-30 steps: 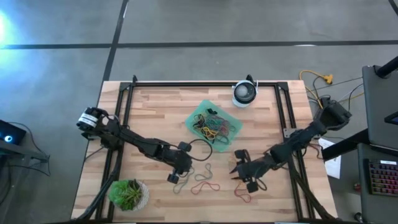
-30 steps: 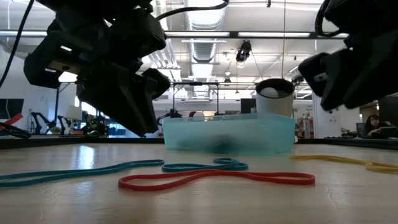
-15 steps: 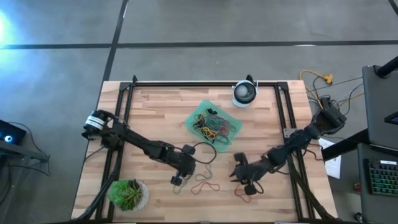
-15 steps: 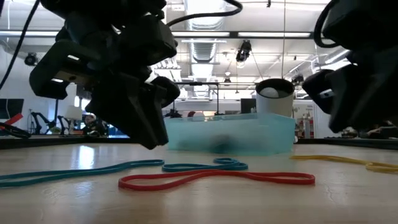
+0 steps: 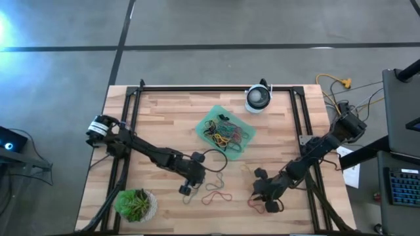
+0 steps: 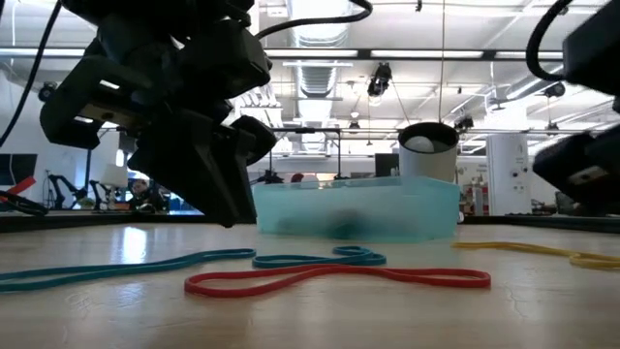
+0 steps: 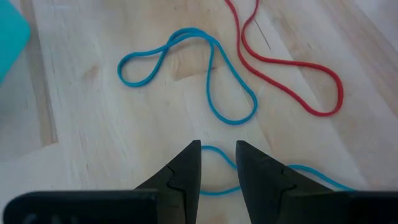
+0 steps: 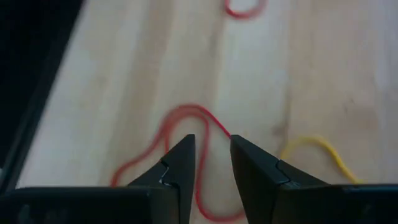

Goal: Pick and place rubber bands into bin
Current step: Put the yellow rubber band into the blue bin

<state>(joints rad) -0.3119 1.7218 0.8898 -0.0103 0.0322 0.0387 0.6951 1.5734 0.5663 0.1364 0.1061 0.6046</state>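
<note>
While my left pincer [image 7: 217,155] hangs low over the table [image 5: 164,118] with its 2 fingers a narrow gap apart and nothing between them, a blue rubber band [image 7: 193,74] lies just ahead of the tips, with a red band [image 7: 292,68] beside it. My right pincer [image 8: 211,149] stands likewise slightly apart and empty, straddling a red loop [image 8: 180,124], with a yellow band [image 8: 317,152] near. The mint-green bin [image 5: 226,130] sits mid-table, well apart from both, holding many bands.

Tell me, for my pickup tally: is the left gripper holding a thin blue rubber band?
No, the left gripper is empty, hovering above the blue band.
</note>
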